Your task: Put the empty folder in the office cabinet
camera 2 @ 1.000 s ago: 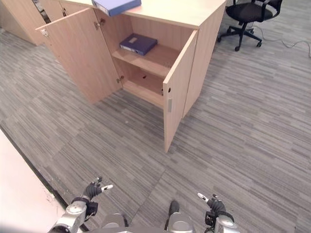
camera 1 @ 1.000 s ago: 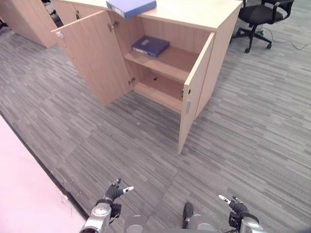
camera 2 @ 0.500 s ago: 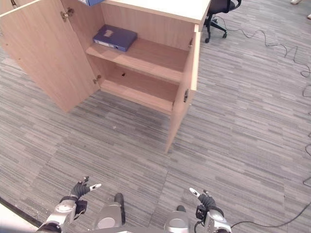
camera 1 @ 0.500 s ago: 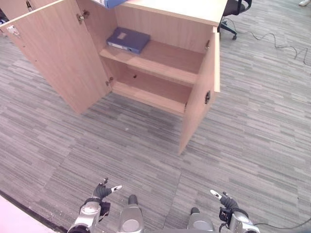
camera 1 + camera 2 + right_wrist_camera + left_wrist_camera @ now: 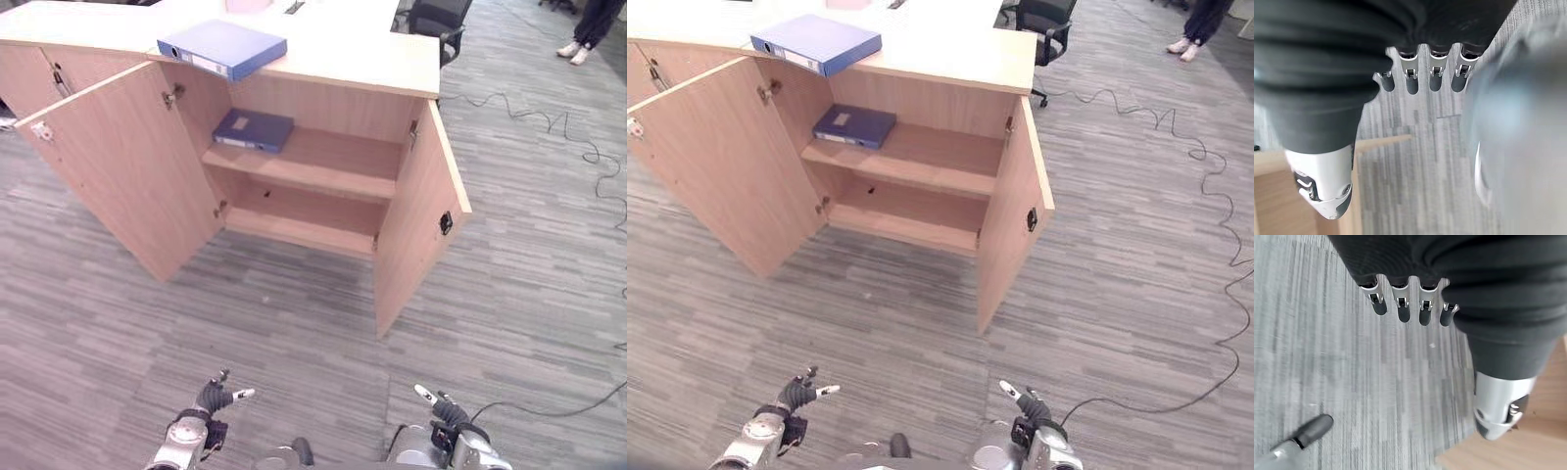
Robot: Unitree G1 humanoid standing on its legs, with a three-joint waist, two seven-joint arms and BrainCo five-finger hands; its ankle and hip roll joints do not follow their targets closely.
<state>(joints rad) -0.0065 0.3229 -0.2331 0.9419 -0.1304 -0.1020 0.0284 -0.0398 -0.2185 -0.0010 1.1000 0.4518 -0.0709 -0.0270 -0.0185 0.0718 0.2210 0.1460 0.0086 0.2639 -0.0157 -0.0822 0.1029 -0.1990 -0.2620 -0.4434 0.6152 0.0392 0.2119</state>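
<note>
nothing among the objects has moved since the earlier frame; the shift is the camera's. one blue folder (image 5: 223, 47) lies on top of the wooden cabinet (image 5: 392, 69), another folder (image 5: 253, 129) on its upper shelf, both doors open. left hand (image 5: 212, 399) and right hand (image 5: 440, 409) hang low with fingers straight and apart, holding nothing. an office chair (image 5: 433, 20) stands behind.
</note>
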